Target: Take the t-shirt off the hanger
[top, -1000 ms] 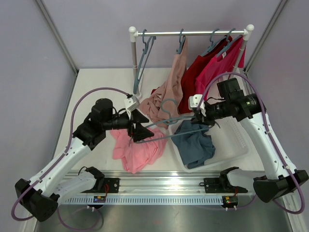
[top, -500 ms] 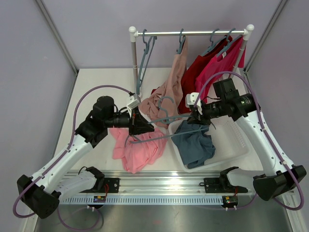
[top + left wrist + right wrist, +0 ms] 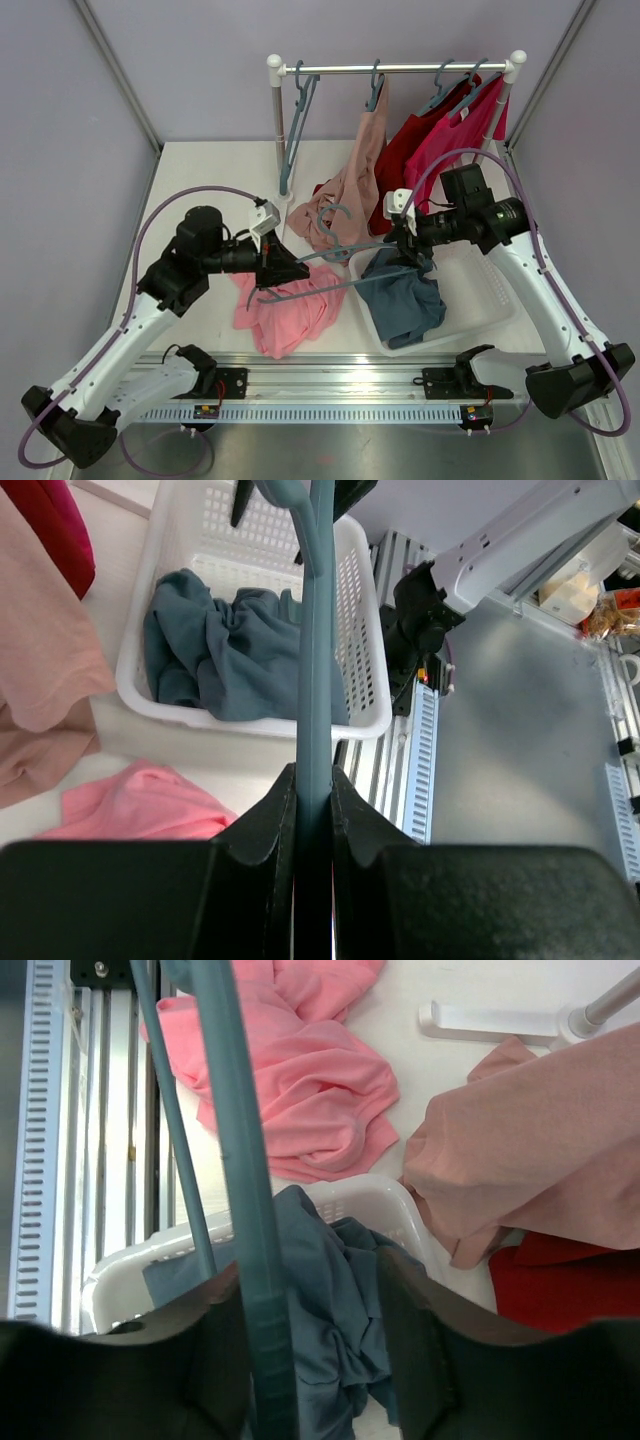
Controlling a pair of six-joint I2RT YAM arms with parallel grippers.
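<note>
A bare teal hanger (image 3: pixel 345 283) hangs in the air between my two grippers, with no garment on it. My left gripper (image 3: pixel 290 268) is shut on one end of the hanger (image 3: pixel 318 630), whose bar is pinched between the jaws (image 3: pixel 313 775). My right gripper (image 3: pixel 405 250) stands open around the other end; the hanger bar (image 3: pixel 240 1160) rests against one finger, with a gap to the other (image 3: pixel 310 1280). A blue-grey t-shirt (image 3: pixel 405 300) lies crumpled in the white basket (image 3: pixel 480 300) below the right gripper. A pink t-shirt (image 3: pixel 285 315) lies on the table under the left gripper.
Behind stands a clothes rack (image 3: pixel 400 68) with empty teal hangers (image 3: pixel 300 110) at its left. A dusty-pink garment (image 3: pixel 355 180), a red one (image 3: pixel 410 150) and a magenta one (image 3: pixel 450 140) hang further right. Enclosure walls stand on both sides.
My left gripper, open a second ago, has shut on the hanger's end and drawn back a little to the left. My right gripper's jaws have opened off the hanger.
</note>
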